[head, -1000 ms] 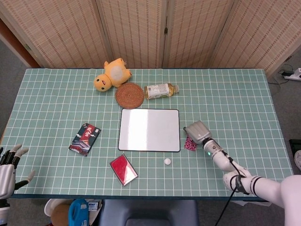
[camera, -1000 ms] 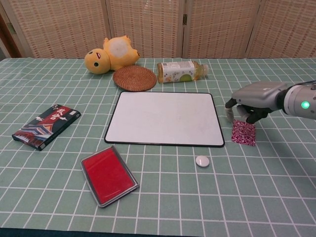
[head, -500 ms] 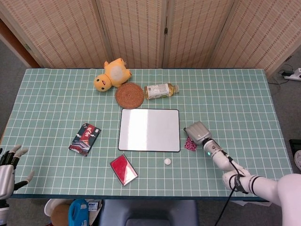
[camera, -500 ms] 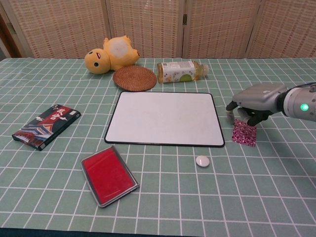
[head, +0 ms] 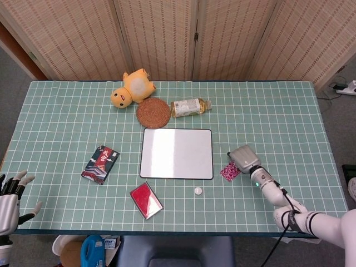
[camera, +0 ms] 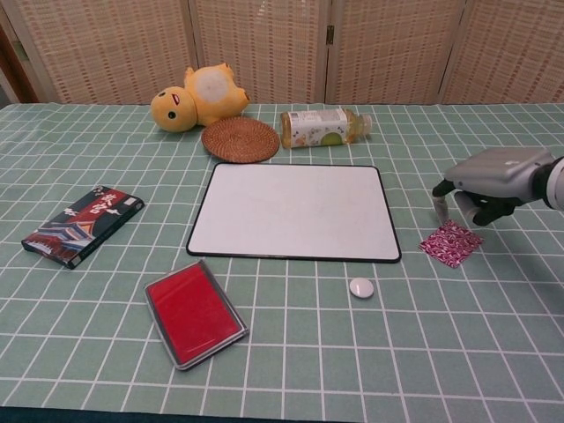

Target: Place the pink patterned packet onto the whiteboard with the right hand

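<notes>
Well, left hand idles spread at the green-grid tbl edge; whiteboard sits mid-tbl w/ wicker screens behind; pink patterned packet lies right of it, our right hand curled just above, gripping nothing.

Bright, even overhead light; sharp focus; soft shadows — faint glare on the whiteboard.

The head camera looks steeply down from high above the near edge of the green checked desk, taking in its whole top and the woven folding screen behind. The chest camera sits low and closer, looking across toward that screen. Both share the white rectangular whiteboard and things around it.
</notes>
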`<state>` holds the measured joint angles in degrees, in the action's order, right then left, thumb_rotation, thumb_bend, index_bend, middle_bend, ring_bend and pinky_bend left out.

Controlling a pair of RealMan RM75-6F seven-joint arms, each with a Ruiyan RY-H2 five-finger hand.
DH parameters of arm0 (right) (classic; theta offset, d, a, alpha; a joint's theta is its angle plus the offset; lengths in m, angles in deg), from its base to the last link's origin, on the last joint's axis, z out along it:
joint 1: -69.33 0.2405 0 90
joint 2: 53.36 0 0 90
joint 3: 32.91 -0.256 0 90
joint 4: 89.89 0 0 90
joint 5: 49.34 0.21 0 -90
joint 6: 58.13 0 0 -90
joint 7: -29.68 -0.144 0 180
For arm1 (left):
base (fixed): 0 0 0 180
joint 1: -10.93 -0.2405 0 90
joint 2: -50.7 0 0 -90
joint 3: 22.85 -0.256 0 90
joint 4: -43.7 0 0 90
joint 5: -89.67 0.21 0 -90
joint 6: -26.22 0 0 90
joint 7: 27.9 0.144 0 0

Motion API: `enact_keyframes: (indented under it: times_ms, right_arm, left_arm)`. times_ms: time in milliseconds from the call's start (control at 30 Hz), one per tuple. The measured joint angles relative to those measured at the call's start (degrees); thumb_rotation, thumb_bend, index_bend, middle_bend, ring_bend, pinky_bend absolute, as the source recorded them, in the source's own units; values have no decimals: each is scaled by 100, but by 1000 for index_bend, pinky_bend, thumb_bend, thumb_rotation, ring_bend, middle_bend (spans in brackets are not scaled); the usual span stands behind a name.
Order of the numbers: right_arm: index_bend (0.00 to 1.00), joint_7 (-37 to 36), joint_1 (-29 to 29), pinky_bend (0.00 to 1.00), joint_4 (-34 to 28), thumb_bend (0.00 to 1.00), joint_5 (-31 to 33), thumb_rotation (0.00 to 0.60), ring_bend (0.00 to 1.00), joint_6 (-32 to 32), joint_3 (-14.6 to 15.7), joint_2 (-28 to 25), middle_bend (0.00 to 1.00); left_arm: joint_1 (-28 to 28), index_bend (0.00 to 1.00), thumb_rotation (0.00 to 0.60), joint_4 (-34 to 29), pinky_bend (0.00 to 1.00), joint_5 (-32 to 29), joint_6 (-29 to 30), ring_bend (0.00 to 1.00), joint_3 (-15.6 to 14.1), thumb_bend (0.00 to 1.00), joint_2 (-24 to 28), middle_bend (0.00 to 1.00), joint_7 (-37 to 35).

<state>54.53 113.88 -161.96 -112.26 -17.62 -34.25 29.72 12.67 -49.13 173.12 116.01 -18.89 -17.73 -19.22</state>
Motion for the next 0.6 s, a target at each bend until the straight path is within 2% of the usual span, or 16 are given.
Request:
enact_keyframes:
  times_ms: [67,167,267,433,600]
  right_arm:
    - [271,-17,-55,1000,-82,214,-81,600,1000,169,2,-44,948]
    - [262,-134,-156,1000,-225,84,-344,600,1000,458,11,-116,950]
    - [262,-291,-261,1000,-332,41,-685,600,1000,703,52,-187,954]
    - [262,-430,-404,1000,-328,38,-1179,600,1000,925,219,-225,960]
    - [262,-439,-445,1000,-162,44,-1280,600,1000,925,257,-127,960]
  left_arm:
    - [5,226,600,-11,17,15,3,170,1,220,-1,159,11]
    - [5,226,600,-26,17,22,9,170,2,220,-2,159,22]
    - [-1,226,600,-30,17,18,14,170,0,220,-1,159,34]
    - [-10,226,600,-42,17,36,38,170,-4,220,-7,159,38]
    - [-28,226,600,-40,17,35,51,170,-11,220,-3,159,31]
